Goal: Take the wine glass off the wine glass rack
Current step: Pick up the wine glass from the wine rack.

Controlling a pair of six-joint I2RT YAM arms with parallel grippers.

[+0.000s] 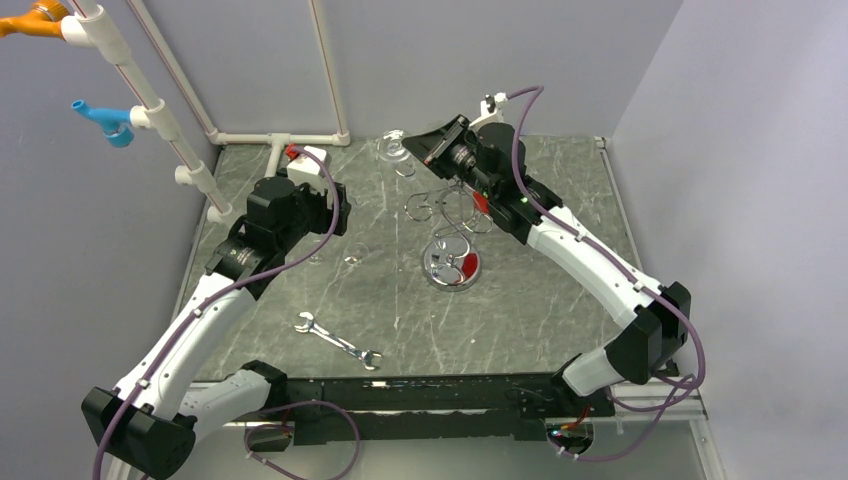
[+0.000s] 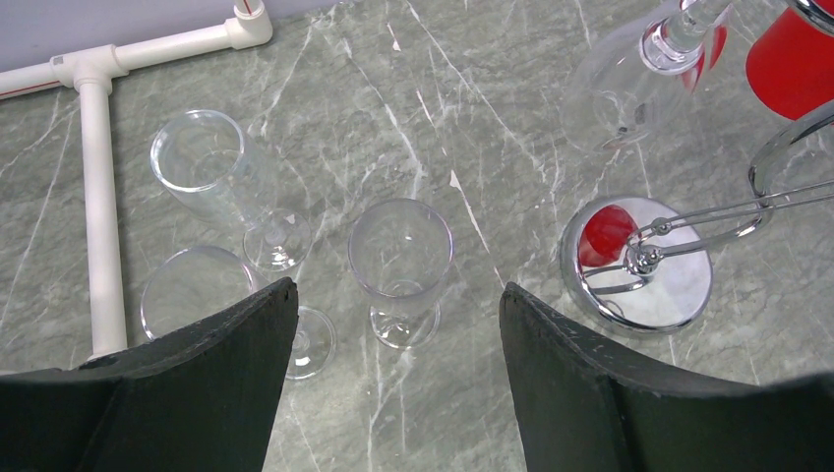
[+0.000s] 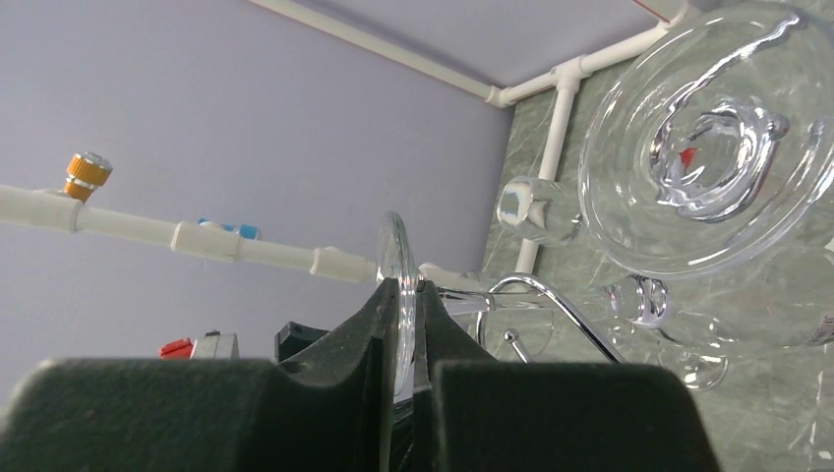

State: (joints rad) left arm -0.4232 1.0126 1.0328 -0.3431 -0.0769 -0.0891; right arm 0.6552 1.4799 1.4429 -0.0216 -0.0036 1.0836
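By rack [image 1: 441, 268], right arm [image 1: 580, 250] outstretched, pincer [image 3: 408, 295] pinching glass [image 3: 392, 241].

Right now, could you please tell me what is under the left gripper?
Three clear glasses stand on the table below the open left gripper; its finger covers part of one.

We see bright, even light from above in all three views. Shadows on the table [image 1: 540, 320] are faint and soft-edged beneath the arms. The base of the rack [image 2: 639, 265] throws sharp glare and mirrors red. Up close, the right gripper [image 3: 408, 295] is dark and slightly soft, with little surface detail. The far wall is evenly lit. We notice mild bending near the wrist views' edges.
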